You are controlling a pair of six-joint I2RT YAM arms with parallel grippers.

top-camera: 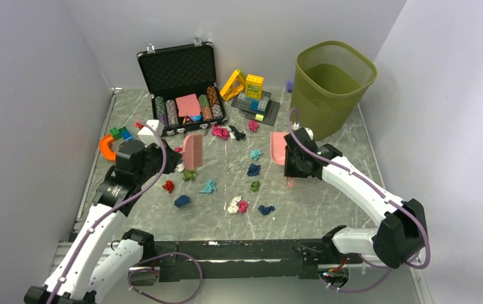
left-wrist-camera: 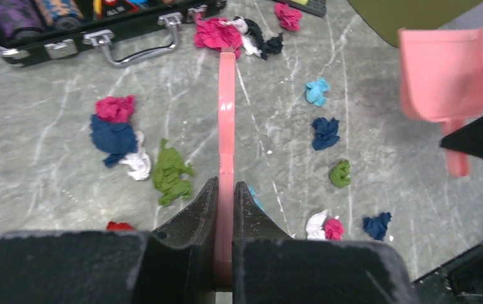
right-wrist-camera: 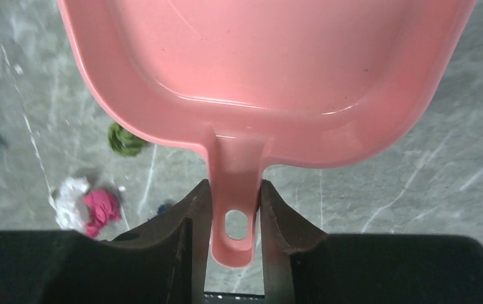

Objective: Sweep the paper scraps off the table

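Several paper scraps lie spread over the grey marble table (top-camera: 328, 209): pink (top-camera: 220, 132), teal (top-camera: 256, 154), dark blue (top-camera: 253, 169), green (top-camera: 255, 185), red (top-camera: 168, 185) and a white-and-pink pair (top-camera: 237, 205). My left gripper (top-camera: 174, 158) is shut on a pink brush (top-camera: 193, 152), seen edge-on in the left wrist view (left-wrist-camera: 226, 114), with green (left-wrist-camera: 170, 172) and blue (left-wrist-camera: 113, 136) scraps to its left. My right gripper (top-camera: 289, 161) is shut on the handle of a pink dustpan (top-camera: 278, 147), whose pan fills the right wrist view (right-wrist-camera: 264, 57), held above the table right of the scraps.
An open black case of poker chips (top-camera: 182, 88) stands at the back. Building blocks (top-camera: 255, 95) lie beside it. An olive waste bin (top-camera: 331, 85) stands at the back right. An orange curved piece (top-camera: 107, 147) sits at the left.
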